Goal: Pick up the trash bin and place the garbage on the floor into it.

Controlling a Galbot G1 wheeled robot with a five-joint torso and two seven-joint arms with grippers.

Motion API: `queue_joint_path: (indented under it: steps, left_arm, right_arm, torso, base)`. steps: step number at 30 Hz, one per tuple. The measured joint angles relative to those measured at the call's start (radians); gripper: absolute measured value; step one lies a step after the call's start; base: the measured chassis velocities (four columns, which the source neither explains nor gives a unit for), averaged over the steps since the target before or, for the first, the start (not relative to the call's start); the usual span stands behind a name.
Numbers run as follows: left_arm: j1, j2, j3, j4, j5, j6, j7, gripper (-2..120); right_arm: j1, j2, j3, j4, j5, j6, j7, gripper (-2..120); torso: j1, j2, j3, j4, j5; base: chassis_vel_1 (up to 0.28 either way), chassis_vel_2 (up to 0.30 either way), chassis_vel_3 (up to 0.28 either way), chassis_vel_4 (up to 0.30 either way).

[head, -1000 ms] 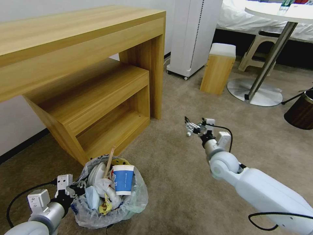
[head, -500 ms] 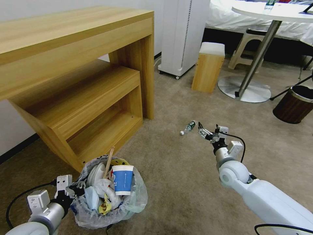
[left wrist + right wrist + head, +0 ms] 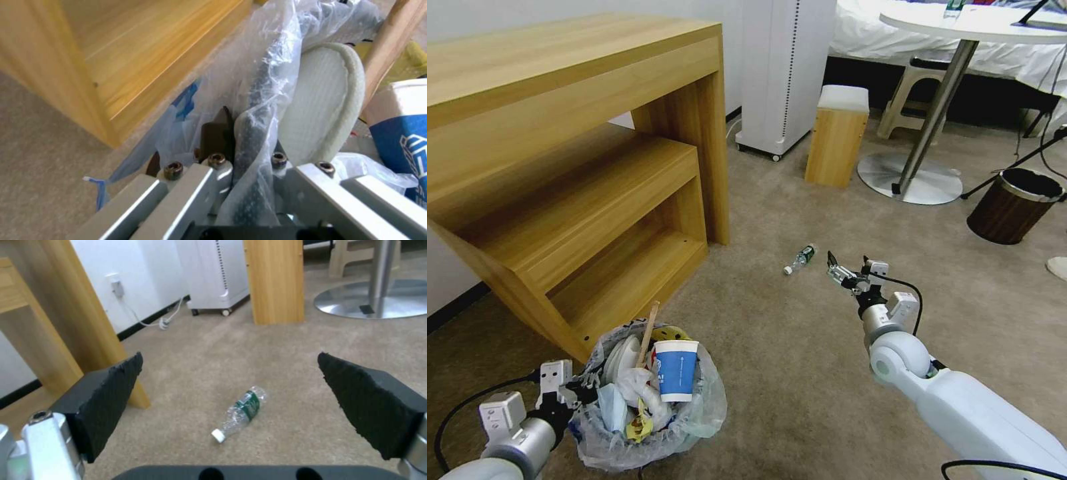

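The trash bin [image 3: 694,417], lined with a clear crinkly bag, hangs low at my left over the floor [image 3: 774,353], a beige carpet. Garbage fills it: a white slipper [image 3: 320,106], a wooden stick [image 3: 648,331], a blue-white paper cup [image 3: 676,369] and wrappers. My left gripper [image 3: 575,393] is shut on the bin's rim and bag [image 3: 253,133]. A small clear bottle [image 3: 798,259] lies on the carpet ahead. My right gripper [image 3: 835,270] is open just right of it and points at it. In the right wrist view the bottle [image 3: 240,411] lies between and beyond the pads [image 3: 106,396].
A wooden desk [image 3: 560,100] with a lower shelf stands at left, its leg [image 3: 84,320] near the bottle. Behind are a white appliance [image 3: 784,73], a wooden stool [image 3: 835,137], a round table's metal base [image 3: 910,180] and a brown bin [image 3: 1010,207] at right.
The whole view has swung, so the camera moved. The bottle, hidden behind the right gripper a second ago, now lies in sight ahead of it. The left gripper still holds the bin.
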Motion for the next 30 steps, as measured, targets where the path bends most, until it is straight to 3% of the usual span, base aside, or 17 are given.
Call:
queue_joint_path:
  steps: [30]
  left_arm:
    - [0.013,-0.001,0.003,-0.017,0.009,-0.004,0.003,1]
  right_arm:
    - [-0.089,0.002,0.078,0.023,-0.029,0.020,-0.045,100]
  torso:
    - [0.000,0.000,0.000,0.0001,0.0000]
  base:
    - [-0.002,-0.004,-0.002,-0.002]
